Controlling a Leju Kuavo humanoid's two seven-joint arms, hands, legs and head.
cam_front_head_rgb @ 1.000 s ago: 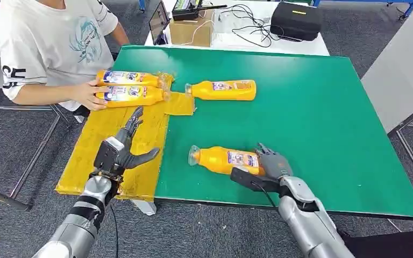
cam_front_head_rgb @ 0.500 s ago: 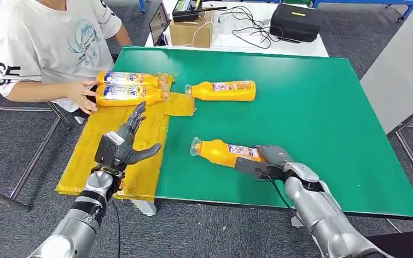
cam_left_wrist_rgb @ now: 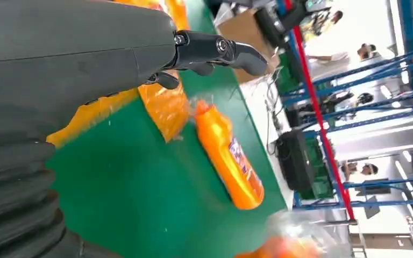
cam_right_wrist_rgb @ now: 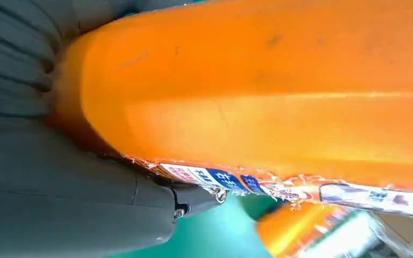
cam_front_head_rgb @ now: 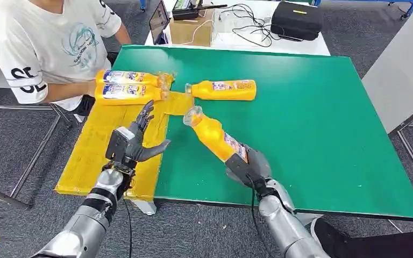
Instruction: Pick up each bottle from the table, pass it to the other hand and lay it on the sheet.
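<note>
Now your right robot hand (cam_front_head_rgb: 248, 164), clamped on the bottle (cam_front_head_rgb: 215, 138), has lifted it off the table (cam_front_head_rgb: 312, 118) toward your open left robot hand (cam_front_head_rgb: 132, 144), ready for handover.

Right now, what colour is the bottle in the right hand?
Orange, with a white, blue and red label; the bottle in the right hand shows best in the head view.

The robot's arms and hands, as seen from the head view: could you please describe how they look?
Both arms are silver metal with dark bands at the joints, and a thin black cable runs along each forearm. The left hand has a boxy dark grey back, a thick grey thumb and slim darker fingers. The right hand is likewise dark grey. In the left wrist view, a grey ribbed cover sits behind the hand.
</note>
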